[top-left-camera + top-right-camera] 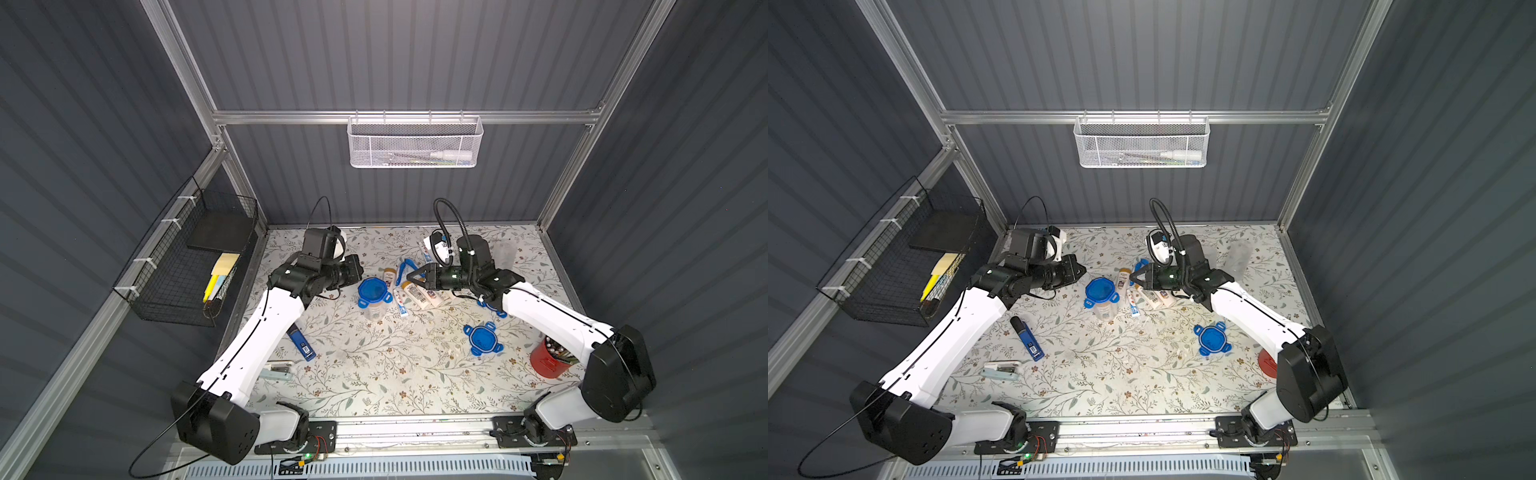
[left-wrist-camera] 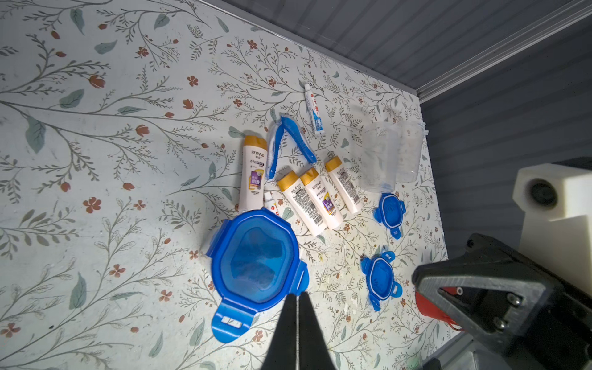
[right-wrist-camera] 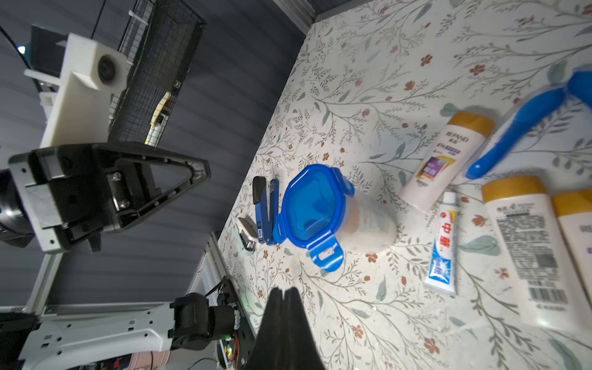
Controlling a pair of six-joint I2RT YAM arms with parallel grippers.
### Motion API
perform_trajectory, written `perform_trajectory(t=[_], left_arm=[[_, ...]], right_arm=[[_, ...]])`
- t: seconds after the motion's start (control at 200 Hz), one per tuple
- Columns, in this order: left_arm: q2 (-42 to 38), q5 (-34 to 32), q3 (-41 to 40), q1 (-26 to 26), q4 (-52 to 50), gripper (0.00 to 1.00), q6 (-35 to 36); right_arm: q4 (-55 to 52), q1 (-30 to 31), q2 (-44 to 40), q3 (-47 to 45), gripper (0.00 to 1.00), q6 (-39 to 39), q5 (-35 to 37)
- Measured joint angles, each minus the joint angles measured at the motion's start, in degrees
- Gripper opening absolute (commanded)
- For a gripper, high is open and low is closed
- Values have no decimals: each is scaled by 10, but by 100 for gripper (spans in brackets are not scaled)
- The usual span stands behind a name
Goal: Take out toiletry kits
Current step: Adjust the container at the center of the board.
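Note:
The toiletry kits lie loose mid-table: cream bottles (image 2: 254, 174) (image 2: 322, 198) with tan caps, a toothpaste tube (image 2: 314, 110) and blue toothbrushes (image 2: 298, 139). In the right wrist view I see a bottle (image 3: 445, 160), a tube (image 3: 443, 246) and a toothbrush (image 3: 512, 131). A clear jar (image 1: 374, 293) with its blue lid on stands left of them. My left gripper (image 1: 360, 272) (image 2: 298, 296) hovers shut and empty, just left of the jar. The right gripper (image 1: 409, 277) (image 3: 283, 291) is shut and empty above the bottles (image 1: 417, 293).
Two empty clear jars (image 2: 389, 157) lie at the back right, with loose blue lids (image 1: 482, 338) (image 2: 389, 211) near the right arm. A dark-blue gadget (image 1: 301, 343) and a stapler (image 1: 276, 371) lie at the left, a red cup (image 1: 548, 359) at the right. Baskets (image 1: 195, 257) (image 1: 413, 143) hang on the walls.

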Motion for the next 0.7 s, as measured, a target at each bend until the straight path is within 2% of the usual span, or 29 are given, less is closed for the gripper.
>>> perform_trajectory(t=[0.395, 0.7], left_arm=[[13, -15, -48, 2, -37, 0, 13], [63, -26, -56, 13, -49, 0, 15]], right_arm=[[-115, 27, 124, 106, 0, -55, 65], [-143, 76, 156, 115, 0, -64, 92]])
